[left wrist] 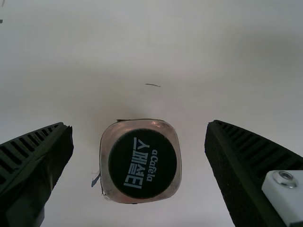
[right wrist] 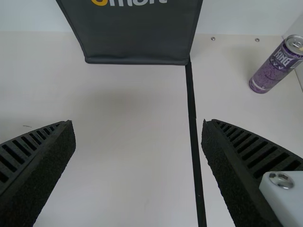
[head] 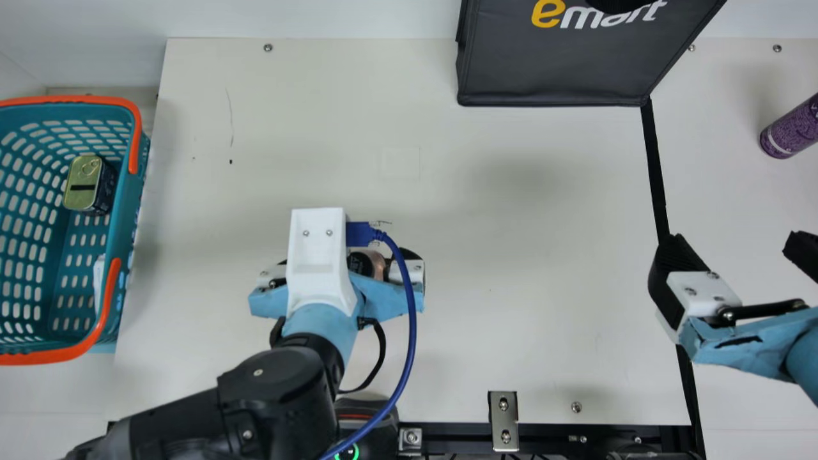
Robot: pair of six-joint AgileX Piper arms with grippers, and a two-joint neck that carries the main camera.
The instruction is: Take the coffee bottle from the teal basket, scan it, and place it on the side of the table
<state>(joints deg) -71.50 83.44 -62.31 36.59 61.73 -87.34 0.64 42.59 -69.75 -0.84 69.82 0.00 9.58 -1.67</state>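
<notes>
A cream tabletop (head: 543,223) runs from a pale wall at its far edge to black framing at the near edge, where a metal bracket (head: 503,421) is fixed. Toward the right a black strip (head: 655,166) marks a line from the dark shopping bag (head: 549,64) at the far side down to the near edge.

The coffee bottle (left wrist: 142,163) is upright on the left half of the tabletop, dark cap upward, well apart from the left edge. The left gripper (head: 346,260) is spread around it, and the left wrist view shows a gap between the bottle and each finger. Beyond the bottle, a broad stretch of tabletop reaches to the far edge and across to the strip.

The right gripper (head: 738,248) is spread wide too, nothing between its fingers, its nearer-to-centre finger over the strip. Farther off on that side stands a purple can (right wrist: 274,71).

Just beside the left edge sits the teal basket (head: 131,207) with orange handles (head: 134,137), holding a flat-topped pull-tab tin (head: 83,182) and something white (head: 99,281), partly hidden by the rim.
</notes>
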